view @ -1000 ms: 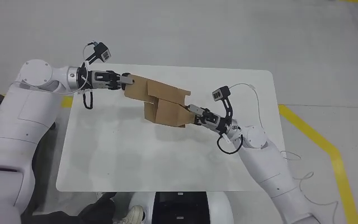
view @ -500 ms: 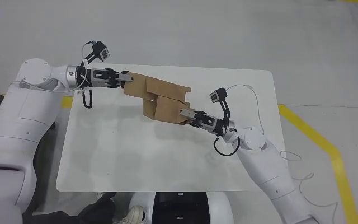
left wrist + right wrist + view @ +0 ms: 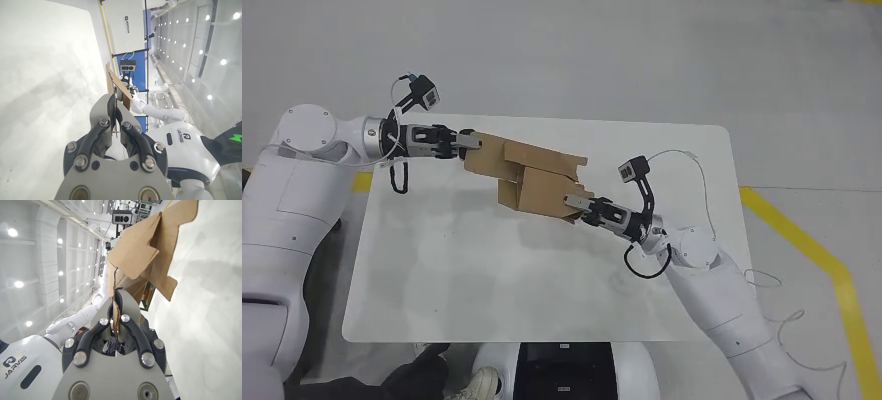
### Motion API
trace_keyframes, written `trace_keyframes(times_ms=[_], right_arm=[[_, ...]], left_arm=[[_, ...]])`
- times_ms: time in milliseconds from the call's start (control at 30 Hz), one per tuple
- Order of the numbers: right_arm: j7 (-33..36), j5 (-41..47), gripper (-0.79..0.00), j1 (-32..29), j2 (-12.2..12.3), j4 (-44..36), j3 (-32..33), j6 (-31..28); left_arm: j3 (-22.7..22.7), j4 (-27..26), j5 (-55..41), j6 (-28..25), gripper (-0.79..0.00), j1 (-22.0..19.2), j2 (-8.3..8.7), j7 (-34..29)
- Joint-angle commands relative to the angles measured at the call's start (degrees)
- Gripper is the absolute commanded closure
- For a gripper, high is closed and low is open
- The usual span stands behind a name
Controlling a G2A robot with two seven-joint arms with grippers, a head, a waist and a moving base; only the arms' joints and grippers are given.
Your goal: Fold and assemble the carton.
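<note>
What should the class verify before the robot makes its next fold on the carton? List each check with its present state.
1. Left gripper clamped on the carton edge: ok.
2. Right gripper clamped on the opposite end: ok.
3. Flaps folded in: not ok, they stick out loose.
4. Carton opened into a box shape: not ok, only partly.
5. Carton lifted clear of the table: ok.

We see one white counter (image 3: pixel 442 290), a wide rectangle with rounded corners and a plain matte top, standing on a pale grey floor (image 3: pixel 642 50) where a yellow line (image 3: pixel 802 238) runs past its right end and a yellow patch (image 3: pixel 362 182) shows at its left end.
</note>
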Motion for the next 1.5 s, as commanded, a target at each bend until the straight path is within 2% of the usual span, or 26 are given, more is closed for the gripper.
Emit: trace_keyframes(times_ms=[0,33,233,367,467,667,800,933,1067,1467], right_arm=[[0.20,0.38,0.000,-0.24,0.08,-0.42,0.31,0.16],[0.27,0.55,0.000,-0.37,0.14,-0.66,0.52,0.25],[0.83,0.62,0.000,-1.45,0.58,-2.40,1.93,1.23],[1.14,-0.82,0.000,-2.34,1.00,-3.90,2.88,2.69],[1.49,-2.26,0.000,-3.04,1.38,-4.71,3.63,4.61],[0.84,-2.16,0.000,-4.30,1.87,-4.96,4.88,9.36],[0.11,0.82,0.000,-4.84,1.80,-4.82,4.91,11.00],[-0.02,3.68,0.000,-5.01,1.54,-4.46,4.12,11.35],[-0.74,5.43,0.000,-4.95,1.22,-4.29,3.13,11.36],[-0.74,5.43,0.000,-4.95,1.22,-4.29,3.13,11.36]], left_arm=[[-0.07,-0.48,1.81,-0.47,-0.446,0.17,0.06,0.65],[-0.07,-0.80,2.58,-0.51,-0.785,0.27,0.09,0.76],[-1.62,-1.91,3.97,-1.17,-0.785,0.83,0.41,1.97],[-4.69,-3.40,5.77,-3.42,-0.785,1.45,1.28,2.94],[-7.62,-6.51,5.90,-4.65,-0.785,3.53,2.26,1.33],[-14.37,-15.80,5.34,-7.17,-0.785,12.29,4.47,-2.01],[-18.09,-21.46,4.06,-6.77,-0.785,18.79,5.43,-1.67],[-19.84,-24.91,3.89,-6.58,-0.785,23.06,5.75,0.39],[-19.85,-26.81,3.81,-6.86,-0.785,24.26,5.70,0.86],[-19.85,-26.81,3.81,-6.86,-0.785,24.26,5.70,0.86]])
